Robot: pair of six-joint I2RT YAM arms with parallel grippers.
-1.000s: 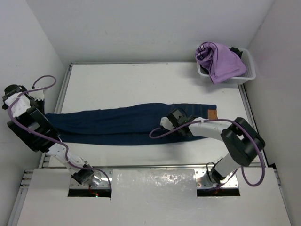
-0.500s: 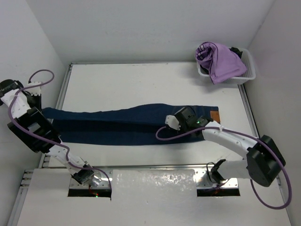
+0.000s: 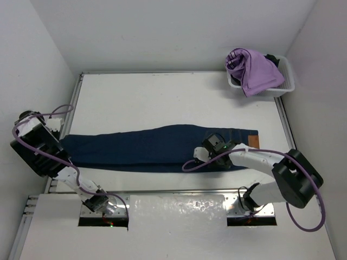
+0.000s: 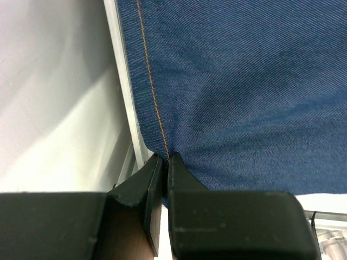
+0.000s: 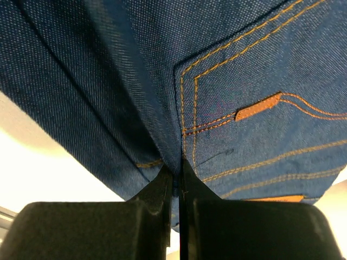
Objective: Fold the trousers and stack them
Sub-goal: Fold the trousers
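Observation:
The dark navy jeans [image 3: 157, 146] lie stretched left to right across the white table, folded lengthwise, waistband with tan patch [image 3: 253, 140] at the right. My left gripper [image 3: 54, 135] is shut on the leg end at the table's left edge; the wrist view shows its jaws pinching the denim [image 4: 244, 97] by an orange seam. My right gripper [image 3: 212, 154] is shut on the jeans near the seat; its wrist view shows an orange-stitched back pocket [image 5: 260, 108] above the closed jaws.
A white basket [image 3: 286, 86] at the back right holds a lilac-purple garment [image 3: 254, 70]. The table's metal rim [image 4: 123, 92] runs beside the left gripper. White walls stand on both sides. The arm bases sit at the near edge.
Both grippers have drawn the jeans toward the near edge and a little to the right. The left gripper has come inward from the wall; the right arm has pulled back.

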